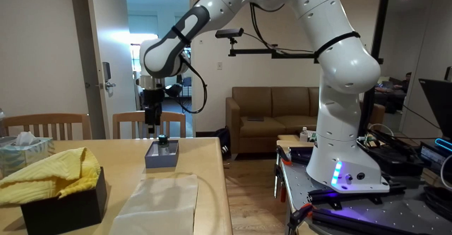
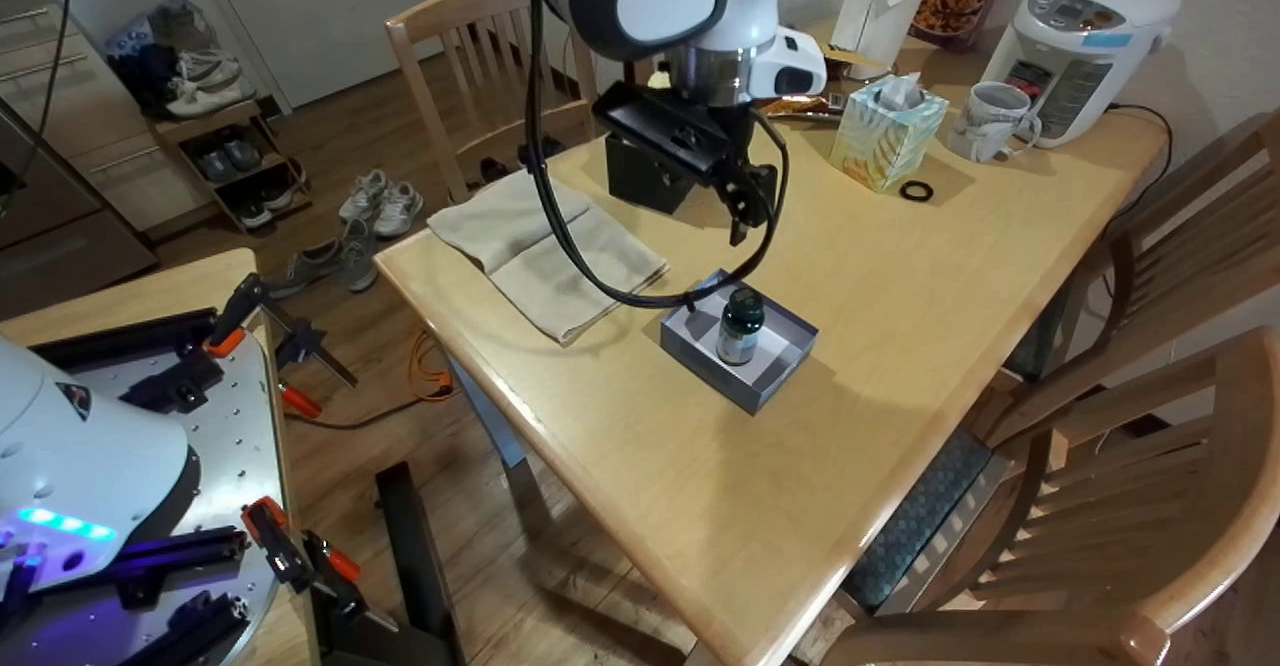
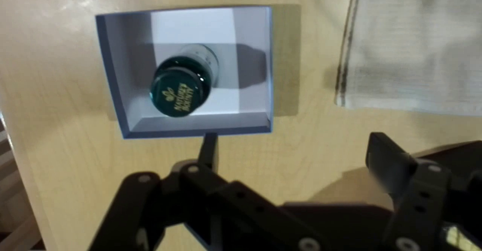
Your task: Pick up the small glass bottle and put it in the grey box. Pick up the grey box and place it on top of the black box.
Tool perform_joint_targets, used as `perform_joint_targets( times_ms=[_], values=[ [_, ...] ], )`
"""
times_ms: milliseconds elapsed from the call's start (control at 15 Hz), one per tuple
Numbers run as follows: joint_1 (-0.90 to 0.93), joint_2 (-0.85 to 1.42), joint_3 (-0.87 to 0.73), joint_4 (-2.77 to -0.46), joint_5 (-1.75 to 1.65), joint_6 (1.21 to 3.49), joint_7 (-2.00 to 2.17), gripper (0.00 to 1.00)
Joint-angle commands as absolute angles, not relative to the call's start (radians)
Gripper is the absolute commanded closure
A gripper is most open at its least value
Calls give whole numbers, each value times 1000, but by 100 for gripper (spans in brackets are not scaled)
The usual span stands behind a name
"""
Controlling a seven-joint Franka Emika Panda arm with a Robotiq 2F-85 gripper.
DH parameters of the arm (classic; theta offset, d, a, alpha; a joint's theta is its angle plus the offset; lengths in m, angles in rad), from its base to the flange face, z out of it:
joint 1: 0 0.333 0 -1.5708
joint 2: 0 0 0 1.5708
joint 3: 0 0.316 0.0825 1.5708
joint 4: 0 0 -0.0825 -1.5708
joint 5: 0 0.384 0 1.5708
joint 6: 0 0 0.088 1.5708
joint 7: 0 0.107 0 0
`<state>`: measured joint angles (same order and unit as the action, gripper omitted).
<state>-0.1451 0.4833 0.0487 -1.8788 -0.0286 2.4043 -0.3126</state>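
The small glass bottle stands upright inside the grey box on the table. The dark bottle with its green cap also shows in an exterior view and in the wrist view. The grey box is open-topped in the wrist view. The black box stands on the table with a yellow cloth over its top; it is partly hidden behind the arm in an exterior view. My gripper is open and empty, above the grey box. It also shows in both exterior views.
The yellow cloth covers the black box's opening. A beige cloth lies flat between the grey box and the table's edge. A tissue box, a mug and a water boiler stand farther along. Wooden chairs line the table.
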Motion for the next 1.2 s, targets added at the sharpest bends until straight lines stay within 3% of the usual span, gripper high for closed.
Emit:
perform_joint_targets(
  times_ms=[0, 1133],
  values=[
    [-124, 445, 73, -1918, -1, 2409, -338, 0],
    [-77, 658, 3, -1744, -61, 2360, -291, 0]
  ],
)
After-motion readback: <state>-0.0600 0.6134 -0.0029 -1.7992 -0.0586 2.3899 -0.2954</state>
